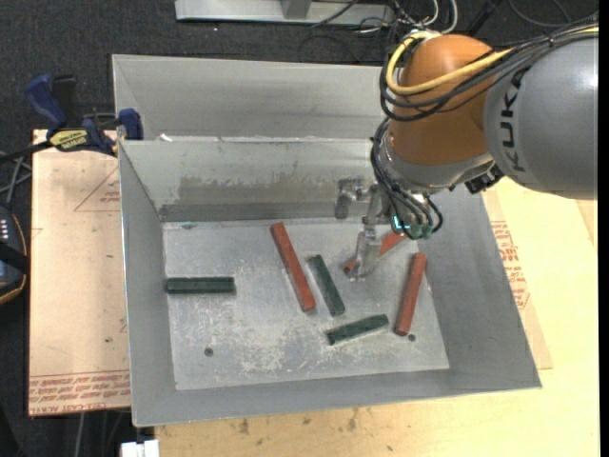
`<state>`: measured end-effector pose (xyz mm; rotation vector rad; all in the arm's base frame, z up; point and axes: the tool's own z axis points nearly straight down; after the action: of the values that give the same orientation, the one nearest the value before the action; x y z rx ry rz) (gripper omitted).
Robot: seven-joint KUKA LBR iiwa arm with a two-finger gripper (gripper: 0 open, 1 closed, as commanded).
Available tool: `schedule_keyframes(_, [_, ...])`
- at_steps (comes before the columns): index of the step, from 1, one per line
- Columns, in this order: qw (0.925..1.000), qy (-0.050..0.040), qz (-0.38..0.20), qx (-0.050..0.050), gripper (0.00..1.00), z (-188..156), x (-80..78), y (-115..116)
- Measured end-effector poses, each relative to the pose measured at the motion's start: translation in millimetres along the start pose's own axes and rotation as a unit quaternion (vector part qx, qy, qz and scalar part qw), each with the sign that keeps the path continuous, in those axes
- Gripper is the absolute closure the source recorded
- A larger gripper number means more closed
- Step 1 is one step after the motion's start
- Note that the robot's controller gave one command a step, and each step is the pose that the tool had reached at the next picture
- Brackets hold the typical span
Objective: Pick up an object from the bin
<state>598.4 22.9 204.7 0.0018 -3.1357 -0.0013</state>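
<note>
My gripper [359, 263] hangs low in the middle of the bin [143, 255], just right of the dark green stick [326, 286] — wide or narrow, I cannot tell. Come down off-centre and I'd nudge it against the long red stick [292, 267] beside it — closing on nothing.

I have my arm [547, 112] reaching in from the right, grey links bent over, cables [473, 66] looped across its orange wrist cover [433, 112], and the 1 gripper [360, 263] pointing down, set low.
</note>
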Motion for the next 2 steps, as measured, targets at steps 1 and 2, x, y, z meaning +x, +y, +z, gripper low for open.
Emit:
schedule_keyframes(1, [1.0000,-0.0037,0.000,0.000,0.00,-4.2,-1.6,-0.1])
schedule_keyframes(2, [0.9979,-0.0053,-0.064,0.000,0.00,48.4,-5.5,-36.0])
